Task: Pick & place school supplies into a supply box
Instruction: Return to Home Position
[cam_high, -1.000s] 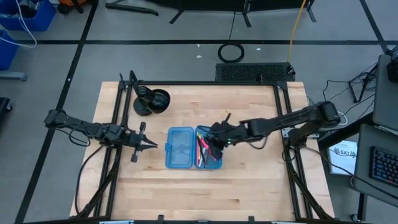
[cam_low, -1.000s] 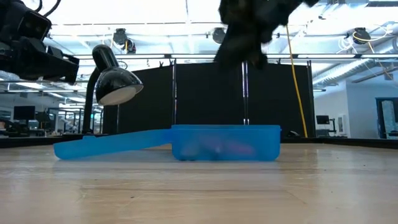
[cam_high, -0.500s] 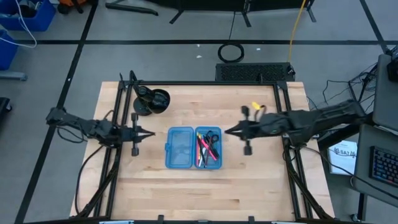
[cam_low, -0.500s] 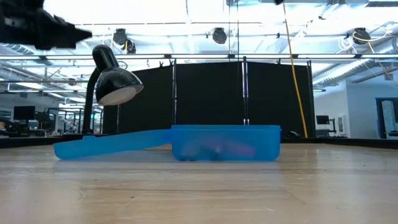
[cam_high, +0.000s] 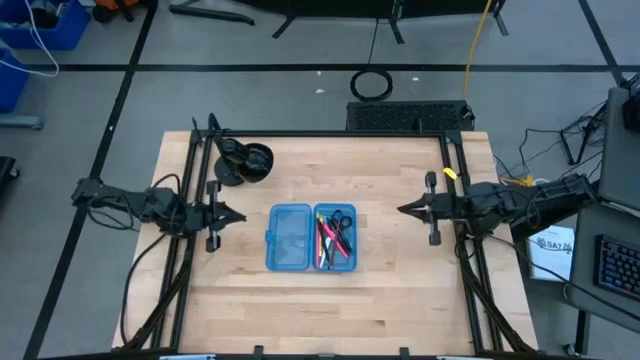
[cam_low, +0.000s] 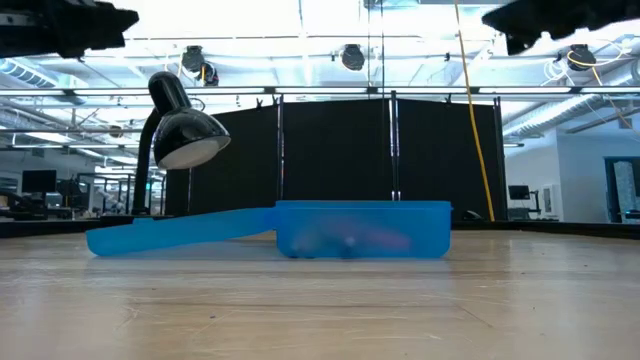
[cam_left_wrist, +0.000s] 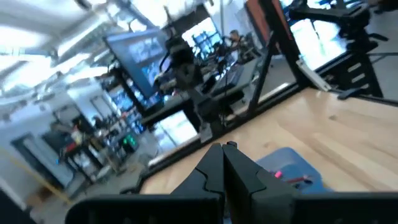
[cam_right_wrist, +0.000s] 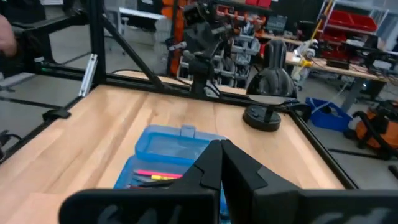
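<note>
Right arm is off the box since a second ago. It was over the box's right half and is now pulled back to the right edge of the counter (cam_high: 330, 310). The right hand (cam_high: 404, 209) sits centre-right in the high view, well apart from the box. Left arm has drawn back a little too. The left hand (cam_high: 240, 216) sits centre-left, near the box, not touching.

Supply box (cam_high: 290, 240) lies open and flat at mid-frame, halves side by side. The left half looks bare. The right half holds the pens (cam_high: 324, 240) (pink-red, yellow and dark visible) and the scissors (cam_high: 342, 221) toward its upper right corner. No loose supplies visible on the counter. Desk lamp (cam_high: 246, 162) stands at the counter's upper left, apart from everything.

Handling, my read:
- **Pens:** light, stiff and round, so they roll. Pinch mid-shaft across the barrel.
- **Scissors:** stiff, heavier at the handles. Take them near the pivot.
- **Box:** thin light plastic, probably slides on the wood. If it needs closing, push the bare half by its outer long edge.

Hands: both wrist views show the fingers (cam_left_wrist: 210, 169) pressed together with nothing between them. Both are clenched, empty and touching nothing. Placing looks done; only homing is left.
</note>
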